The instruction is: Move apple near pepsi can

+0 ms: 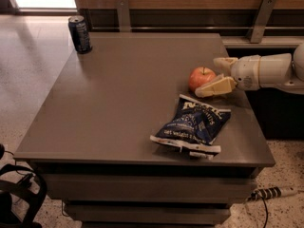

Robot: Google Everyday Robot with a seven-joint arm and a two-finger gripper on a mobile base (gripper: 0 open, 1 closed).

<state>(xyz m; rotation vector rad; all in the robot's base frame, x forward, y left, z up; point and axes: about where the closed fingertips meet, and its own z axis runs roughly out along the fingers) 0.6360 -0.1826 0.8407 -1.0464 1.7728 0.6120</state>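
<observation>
The red-orange apple (201, 78) sits on the grey table (128, 99) near its right edge. My gripper (207, 77) reaches in from the right on a white arm. It is open, with one finger (222, 61) behind the apple and the other (213, 87) in front of it, so the apple's right side lies between them. The apple rests on the table. The pepsi can (80, 34), dark blue with a silver top, stands upright at the table's far left corner, far from the apple and the gripper.
A flat dark blue chip bag (192, 126) with white lettering lies just in front of the apple, near the table's front right. A wooden wall with metal brackets (122, 12) runs behind the table. A power strip (270, 193) lies on the floor at the right.
</observation>
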